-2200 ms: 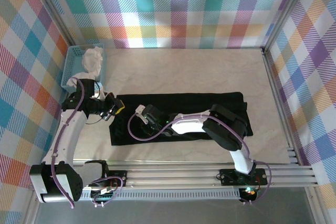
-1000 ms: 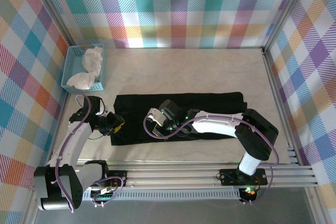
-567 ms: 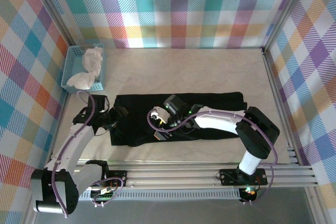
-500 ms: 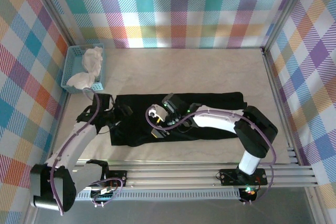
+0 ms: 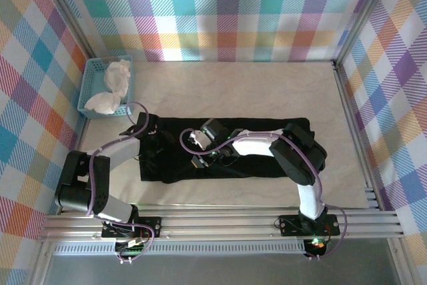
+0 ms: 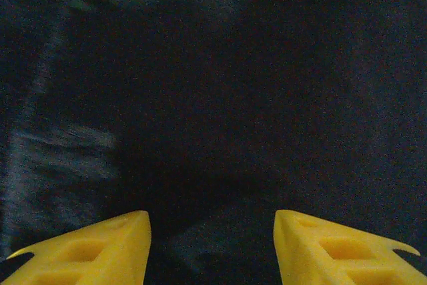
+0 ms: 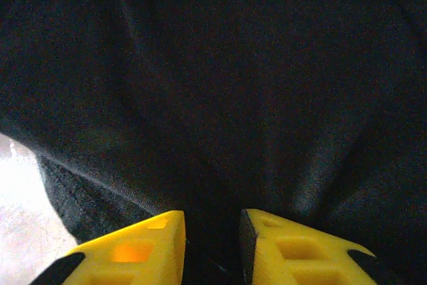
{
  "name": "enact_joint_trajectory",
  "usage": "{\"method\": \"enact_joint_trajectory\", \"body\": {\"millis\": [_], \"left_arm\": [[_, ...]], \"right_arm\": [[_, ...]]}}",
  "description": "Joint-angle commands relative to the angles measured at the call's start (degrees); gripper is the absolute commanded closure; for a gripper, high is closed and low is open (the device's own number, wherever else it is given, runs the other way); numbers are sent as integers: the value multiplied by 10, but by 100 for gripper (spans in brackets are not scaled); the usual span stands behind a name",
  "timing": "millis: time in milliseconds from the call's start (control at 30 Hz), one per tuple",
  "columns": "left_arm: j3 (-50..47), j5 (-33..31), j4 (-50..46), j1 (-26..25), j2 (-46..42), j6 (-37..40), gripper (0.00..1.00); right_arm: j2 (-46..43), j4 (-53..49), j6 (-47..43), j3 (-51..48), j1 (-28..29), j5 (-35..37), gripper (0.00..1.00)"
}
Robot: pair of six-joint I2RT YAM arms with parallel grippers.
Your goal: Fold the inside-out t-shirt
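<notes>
Two arms: both reach over one black t-shirt (image 5: 173, 168) made of soft cloth.
Where the shirt is: it lies flat on the pale, stone-look table (image 5: 267, 88), near the front edge.
Long way: the shirt is a long, thin strip that runs left to right. I cannot tell which end is the neck.
From the top camera: a light-blue plastic basket (image 5: 85, 91) sits at the far left. It has crumpled white cloth (image 5: 115, 78) inside. Bright checked walls (image 5: 220, 11) stand all round.
Left gripper (image 6: 211, 218): it is over the shirt's left end. Its blocky yellow fingers (image 6: 100, 248) stand wide apart just above the cloth. I see nothing gripped.
Right gripper (image 7: 212, 221): it is left of the shirt's middle. Its yellow fingers (image 7: 293, 251) are part open, with nothing pinched in the gap. Creases run to that spot.
From the wrist cameras: the cloth has a fine grain and soft folds. The right one also shows the shirt's edge beside a bit of bare table.
</notes>
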Motion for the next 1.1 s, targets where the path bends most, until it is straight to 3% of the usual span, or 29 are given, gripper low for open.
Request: {"method": "enact_joint_trajectory", "body": {"millis": [0, 133, 333, 467, 767, 967, 1067], "left_arm": [[17, -72, -13, 16, -31, 35, 45], [15, -140, -59, 40, -93, 63, 25], [66, -85, -97, 54, -19, 111, 0], [89, -42, -79, 51, 31, 146, 0], [100, -2, -73, 21, 104, 159, 0], [57, 74, -22, -37, 70, 141, 3], [45, 71, -22, -64, 59, 141, 5]], "right_arm": [[-12, -54, -21, -16, 0, -2, 65], [-69, -13, -18, -33, -3, -45, 51], [-112, 40, 5, -44, -9, -71, 31], [-117, 41, 5, -46, -23, -84, 26], [-129, 58, 16, -79, -37, -90, 25], [-134, 56, 17, -88, -41, -79, 25], [-127, 55, 19, -83, -44, -81, 25]]}}
